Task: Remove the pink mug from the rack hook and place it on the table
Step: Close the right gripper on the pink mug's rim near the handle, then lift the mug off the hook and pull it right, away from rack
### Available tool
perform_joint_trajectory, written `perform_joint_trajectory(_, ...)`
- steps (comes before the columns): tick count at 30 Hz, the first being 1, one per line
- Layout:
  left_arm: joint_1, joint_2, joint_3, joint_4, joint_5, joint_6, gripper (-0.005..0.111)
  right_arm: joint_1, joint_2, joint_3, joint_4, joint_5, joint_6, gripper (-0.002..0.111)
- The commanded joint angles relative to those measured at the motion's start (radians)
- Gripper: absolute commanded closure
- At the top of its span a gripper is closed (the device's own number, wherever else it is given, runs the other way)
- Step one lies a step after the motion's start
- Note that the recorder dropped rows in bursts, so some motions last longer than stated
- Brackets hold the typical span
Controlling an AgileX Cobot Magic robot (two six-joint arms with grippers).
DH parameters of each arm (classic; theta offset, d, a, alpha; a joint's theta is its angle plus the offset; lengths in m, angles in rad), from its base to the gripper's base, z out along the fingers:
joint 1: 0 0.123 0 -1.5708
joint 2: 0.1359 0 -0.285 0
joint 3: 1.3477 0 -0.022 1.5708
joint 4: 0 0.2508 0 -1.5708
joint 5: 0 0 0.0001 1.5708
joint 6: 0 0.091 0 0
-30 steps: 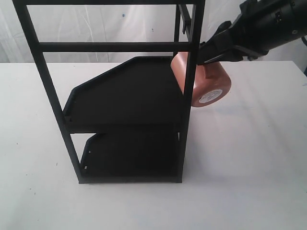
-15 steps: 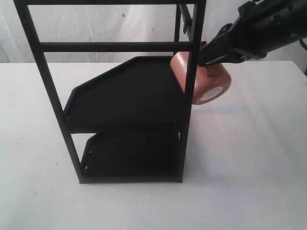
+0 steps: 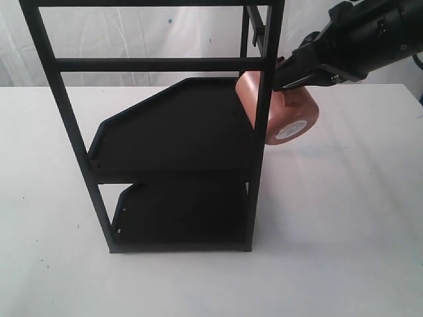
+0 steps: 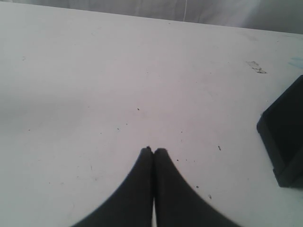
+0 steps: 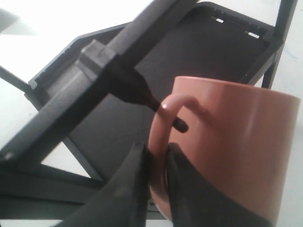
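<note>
The pink mug (image 3: pixel 291 115) hangs tilted at the upper right side of the black rack, its white base sticker facing down and forward. In the right wrist view the rack hook (image 5: pixel 142 94) still runs through the loop handle of the mug (image 5: pixel 236 137), its tip just inside the loop. My right gripper (image 5: pixel 157 147) is shut on the lower part of that handle, and in the exterior view it (image 3: pixel 285 78) reaches in from the upper right. My left gripper (image 4: pixel 153 150) hovers shut and empty over the white table (image 4: pixel 94 85).
The tall black rack (image 3: pixel 165 125) stands mid-table with two shelves; its front right post crosses in front of the mug. One corner of the rack (image 4: pixel 284 142) shows in the left wrist view. Bare white table (image 3: pixel 344 218) spreads to the right of the rack.
The right gripper has closed on the handle of the mug over the first half second, then held still. The left gripper shows no change.
</note>
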Motion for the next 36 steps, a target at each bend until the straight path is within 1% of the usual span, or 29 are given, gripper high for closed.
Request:
perform_joint_trajectory(1, -0.006, -0.001, 0.002, -0.008, -0.003, 0.0, 0.107, -0.009, -0.005, 0.004, 0.012, 0.005, 0.032, 0.107)
perform_joint_trajectory(4, -0.006, -0.001, 0.002, -0.008, -0.003, 0.0, 0.107, -0.009, -0.023, 0.004, 0.003, 0.012, 0.043, 0.107)
perform_joint_trajectory(6, -0.006, -0.001, 0.002, -0.008, -0.003, 0.0, 0.107, -0.009, -0.037, 0.004, -0.055, 0.0, 0.07, 0.107)
perform_joint_trajectory(7, -0.006, -0.001, 0.002, -0.008, -0.003, 0.0, 0.107, -0.009, -0.044, 0.004, -0.1, -0.023, 0.114, 0.107)
perform_joint_trajectory(9, -0.006, -0.001, 0.002, -0.008, -0.003, 0.0, 0.107, -0.009, -0.053, 0.004, -0.122, -0.044, 0.135, 0.107)
perform_joint_trajectory(22, -0.006, -0.001, 0.002, -0.008, -0.003, 0.0, 0.107, -0.009, -0.121, 0.004, -0.127, -0.006, 0.135, 0.107)
perform_joint_trajectory(24, -0.006, -0.001, 0.002, -0.008, -0.003, 0.0, 0.107, -0.009, -0.132, 0.004, -0.163, -0.006, 0.145, 0.107)
perform_joint_trajectory(32, -0.006, -0.001, 0.002, -0.008, -0.003, 0.0, 0.107, -0.009, -0.162, 0.004, -0.432, -0.039, 0.34, 0.107)
perform_joint_trajectory(36, -0.006, -0.001, 0.002, -0.008, -0.003, 0.0, 0.107, -0.009, -0.162, 0.006, -0.479, -0.065, 0.374, 0.107)
